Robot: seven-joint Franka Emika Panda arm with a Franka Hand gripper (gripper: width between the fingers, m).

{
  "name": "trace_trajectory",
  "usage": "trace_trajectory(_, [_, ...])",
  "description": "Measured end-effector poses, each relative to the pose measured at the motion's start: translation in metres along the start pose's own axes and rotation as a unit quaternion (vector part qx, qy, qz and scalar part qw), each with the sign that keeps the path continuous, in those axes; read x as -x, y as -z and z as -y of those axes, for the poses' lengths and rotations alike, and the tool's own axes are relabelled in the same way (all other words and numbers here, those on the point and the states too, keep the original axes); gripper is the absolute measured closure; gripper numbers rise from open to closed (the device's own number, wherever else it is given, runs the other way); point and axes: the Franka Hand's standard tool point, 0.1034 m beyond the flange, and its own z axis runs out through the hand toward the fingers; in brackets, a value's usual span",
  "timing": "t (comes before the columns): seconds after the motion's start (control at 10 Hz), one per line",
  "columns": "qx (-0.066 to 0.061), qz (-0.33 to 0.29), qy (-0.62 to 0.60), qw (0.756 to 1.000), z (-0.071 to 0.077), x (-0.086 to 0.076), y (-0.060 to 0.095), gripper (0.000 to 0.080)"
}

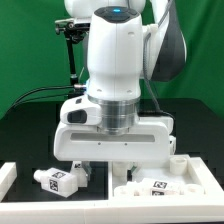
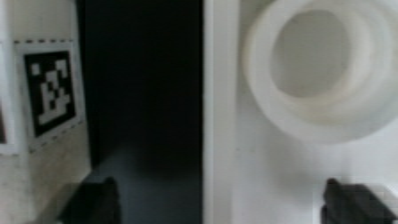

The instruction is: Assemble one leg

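A stubby white leg (image 1: pixel 55 180) with black-and-white tags lies on the black table at the exterior view's left, just below my gripper's body. My gripper (image 1: pixel 108 170) is lowered close to the table, its fingertips among the white parts there. In the wrist view my gripper (image 2: pixel 224 202) is open and holds nothing. Its dark fingertips (image 2: pixel 93 202) stand wide apart, astride the edge of a large flat white piece (image 2: pixel 267 150) with a round raised socket (image 2: pixel 320 60). A tagged white part (image 2: pixel 50 90) lies beside that piece across a dark gap.
The large white rimmed piece (image 1: pixel 178 172) fills the front right of the exterior view, with another tagged white part (image 1: pixel 152 185) at it. A white ledge (image 1: pixel 8 176) lies at the front left. A black stand (image 1: pixel 70 60) rises at the back left.
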Motion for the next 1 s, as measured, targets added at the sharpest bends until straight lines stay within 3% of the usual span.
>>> trace_trajectory(0.1, [-0.005,-0.005,0.006,1.000,0.008,0.004,0.013,0.0165])
trace_trajectory(0.4, [-0.017,0.009,-0.014,1.000,0.010,0.031,0.039,0.0151])
trace_trajectory(0.8, [-0.019,0.013,-0.037,0.999,0.012,0.035,0.038,0.0150])
trace_trajectory(0.9, [-0.020,0.013,-0.066,0.998,0.032,0.048,0.036,0.0150])
trace_trajectory(1.0, [-0.022,0.013,-0.075,0.997,0.061,0.065,0.035,0.0150])
